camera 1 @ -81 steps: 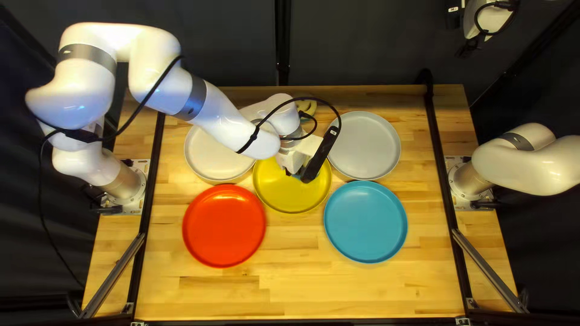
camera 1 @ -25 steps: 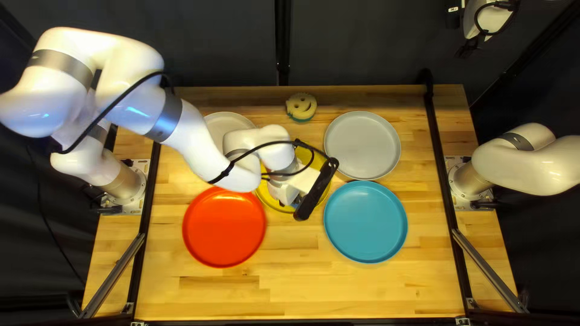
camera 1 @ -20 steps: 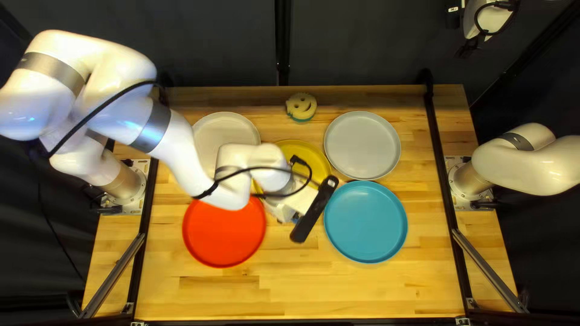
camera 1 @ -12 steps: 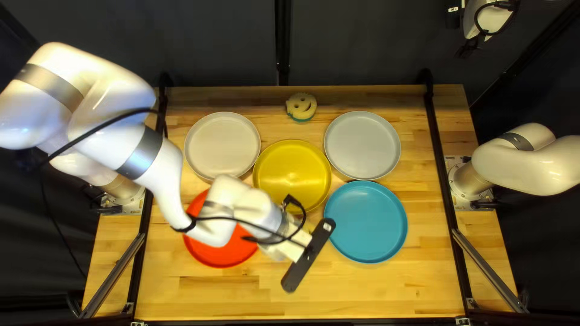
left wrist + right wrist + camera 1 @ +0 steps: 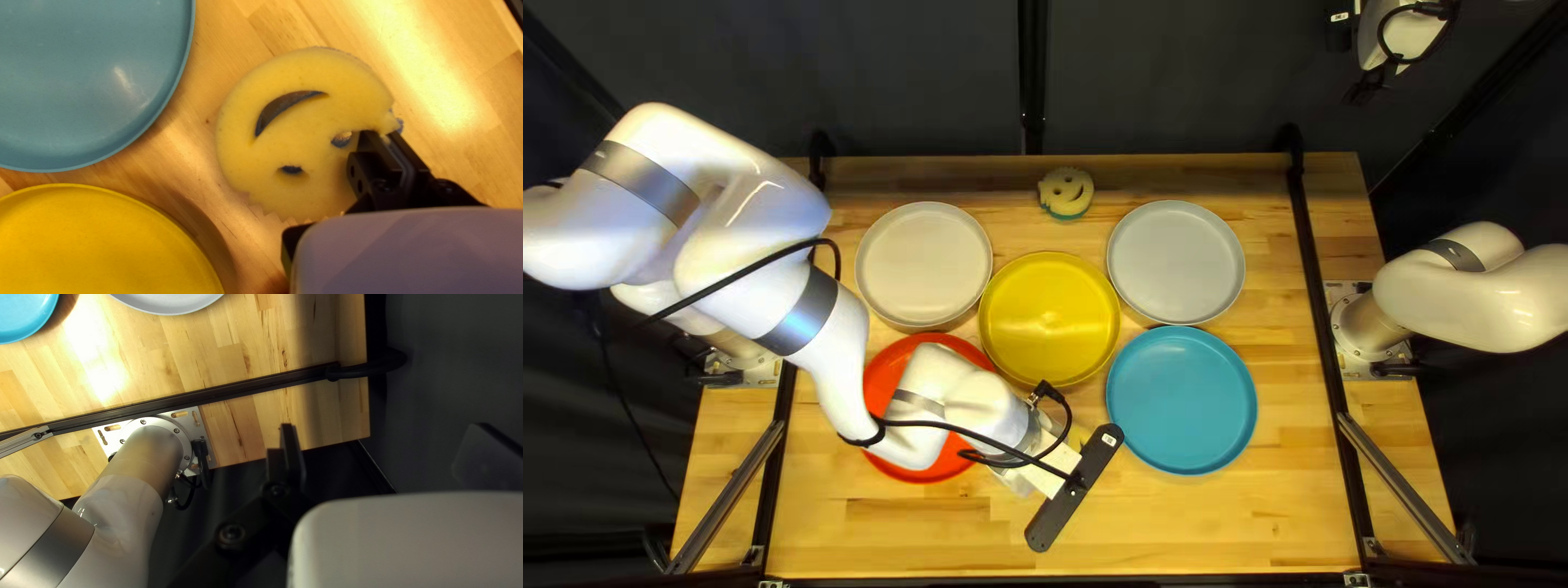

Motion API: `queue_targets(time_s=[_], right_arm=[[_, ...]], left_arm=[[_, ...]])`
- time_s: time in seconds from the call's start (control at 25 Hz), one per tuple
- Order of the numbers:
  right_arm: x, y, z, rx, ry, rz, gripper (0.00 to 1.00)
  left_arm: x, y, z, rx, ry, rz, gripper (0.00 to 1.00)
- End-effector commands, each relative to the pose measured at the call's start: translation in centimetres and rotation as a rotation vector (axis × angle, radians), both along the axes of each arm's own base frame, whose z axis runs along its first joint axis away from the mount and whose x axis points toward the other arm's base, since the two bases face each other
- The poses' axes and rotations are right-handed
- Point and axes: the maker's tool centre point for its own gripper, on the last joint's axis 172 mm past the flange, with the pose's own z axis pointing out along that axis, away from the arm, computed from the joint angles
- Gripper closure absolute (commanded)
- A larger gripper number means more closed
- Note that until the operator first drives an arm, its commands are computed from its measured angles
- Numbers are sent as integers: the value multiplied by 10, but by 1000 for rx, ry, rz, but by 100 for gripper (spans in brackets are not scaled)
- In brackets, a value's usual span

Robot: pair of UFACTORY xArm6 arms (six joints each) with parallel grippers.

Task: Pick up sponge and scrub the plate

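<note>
Pinching the yellow sponge (image 5: 305, 147) by its edge, the left claw (image 5: 380, 137) is holding it over the surface (image 5: 1198, 523), near the yellow plate (image 5: 1050, 317) and blue plate (image 5: 1183, 400). The right claw (image 5: 389, 452) is standing wide open, gripping nothing. Sound scrubbing is probably requiring a level sponge, light even pressure, and strokes staying inside the rim.

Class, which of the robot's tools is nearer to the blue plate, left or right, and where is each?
Left. The left tool, clamped on a sponge, hovers beside the blue plate; the right tool hangs past the far right corner of the table.
</note>
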Motion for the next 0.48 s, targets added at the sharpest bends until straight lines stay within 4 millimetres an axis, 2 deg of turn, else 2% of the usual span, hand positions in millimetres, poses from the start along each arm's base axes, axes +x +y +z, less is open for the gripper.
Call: queue_targets(time_s=[0.04,0.28,0.48], right_arm=[[0,0,0,0,0,0,0],[0,0,0,0,0,0,0],[0,0,0,0,0,0,0]], left_arm=[[0,0,0,0,0,0,0],[-2,0,0,-1,0,1,0],[-21,36,19,10,19,52,0]])
